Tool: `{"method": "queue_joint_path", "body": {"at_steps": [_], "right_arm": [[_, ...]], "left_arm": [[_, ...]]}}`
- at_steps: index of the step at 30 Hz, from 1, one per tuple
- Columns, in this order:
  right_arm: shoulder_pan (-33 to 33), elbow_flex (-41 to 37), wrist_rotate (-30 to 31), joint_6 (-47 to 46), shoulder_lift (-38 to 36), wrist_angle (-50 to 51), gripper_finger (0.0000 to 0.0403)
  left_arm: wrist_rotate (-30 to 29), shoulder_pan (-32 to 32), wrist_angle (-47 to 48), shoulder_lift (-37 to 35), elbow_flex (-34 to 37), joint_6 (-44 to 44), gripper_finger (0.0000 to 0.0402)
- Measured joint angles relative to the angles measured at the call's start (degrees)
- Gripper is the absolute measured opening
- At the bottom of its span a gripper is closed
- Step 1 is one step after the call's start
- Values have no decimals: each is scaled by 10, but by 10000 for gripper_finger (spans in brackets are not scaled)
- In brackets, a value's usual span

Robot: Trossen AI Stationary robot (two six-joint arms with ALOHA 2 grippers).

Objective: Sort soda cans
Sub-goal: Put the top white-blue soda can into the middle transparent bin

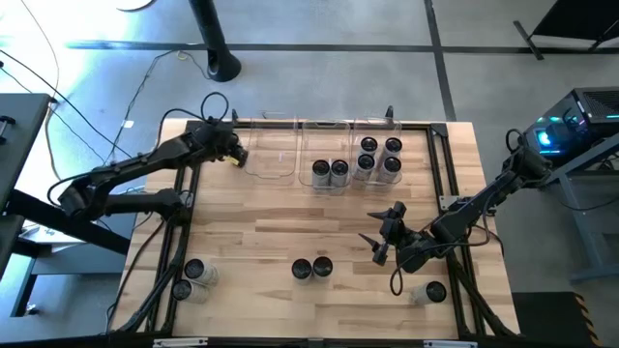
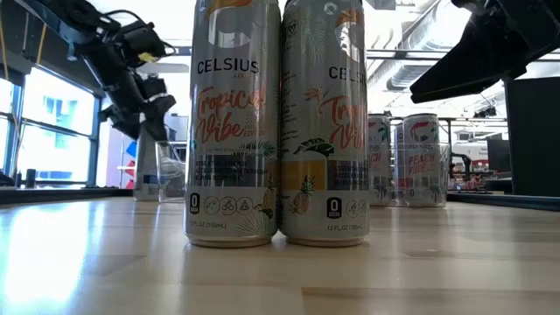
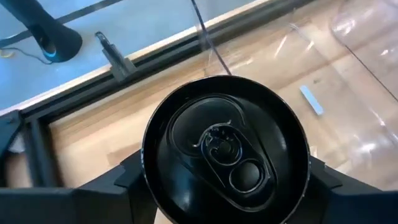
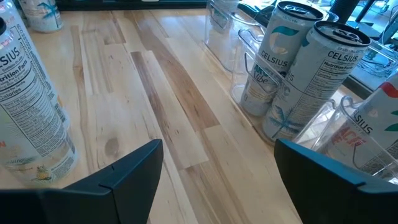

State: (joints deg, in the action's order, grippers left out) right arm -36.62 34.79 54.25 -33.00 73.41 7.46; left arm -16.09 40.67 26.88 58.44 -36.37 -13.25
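While our left gripper [image 3: 217, 205] carries a soda can [image 3: 225, 155] clamped in its jaws just left of the far-left clear bin [image 1: 271, 150], our right gripper [image 1: 387, 232] hangs mid-desk, jaws spread and empty. We judge cans rigid, smooth, dentable: grip mid-body.

One camera looks straight down over the whole table [image 1: 290, 232]. Another sits at tabletop level, close behind the two Celsius cans [image 2: 276, 122] both views share.

Wooden table [image 1: 271, 232]: three clear bins [image 1: 270, 152] at far edge; loose soda cans [image 1: 311, 268] near front.
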Motion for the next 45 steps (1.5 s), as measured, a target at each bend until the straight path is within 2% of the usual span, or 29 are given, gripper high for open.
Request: {"method": "queue_joint_path", "body": {"at_steps": [6, 9, 12, 15, 17, 21, 25, 30, 34, 45], "right_arm": [[0, 0, 0, 0, 0, 0, 302], [0, 0, 6, 1, 0, 0, 302], [0, 0, 14, 14, 0, 0, 302], [0, 0, 29, 20, 0, -3, 302], [3, 0, 29, 21, 0, -7, 302], [3, 0, 29, 22, 0, -13, 302], [3, 0, 28, 20, 0, -16, 302], [3, 0, 28, 20, 0, -22, 302], [2, 0, 27, 15, 0, -23, 302], [2, 0, 26, 14, 0, -22, 302]], "left_arm": [[-27, -43, 82, -75, -89, 1, 234], [-3, -89, 71, -94, -142, 9, 234], [20, -141, 48, -75, -194, 25, 234], [27, -177, 23, -14, -241, 46, 234], [52, -185, 4, 47, -277, 66, 234], [96, -180, -15, 200, -373, 115, 234], [94, -170, -14, 347, -492, 160, 234], [128, -170, -3, 486, -621, 165, 234], [144, -177, 16, 543, -655, 165, 234], [141, -199, 0, 600, -655, 147, 234]]}}
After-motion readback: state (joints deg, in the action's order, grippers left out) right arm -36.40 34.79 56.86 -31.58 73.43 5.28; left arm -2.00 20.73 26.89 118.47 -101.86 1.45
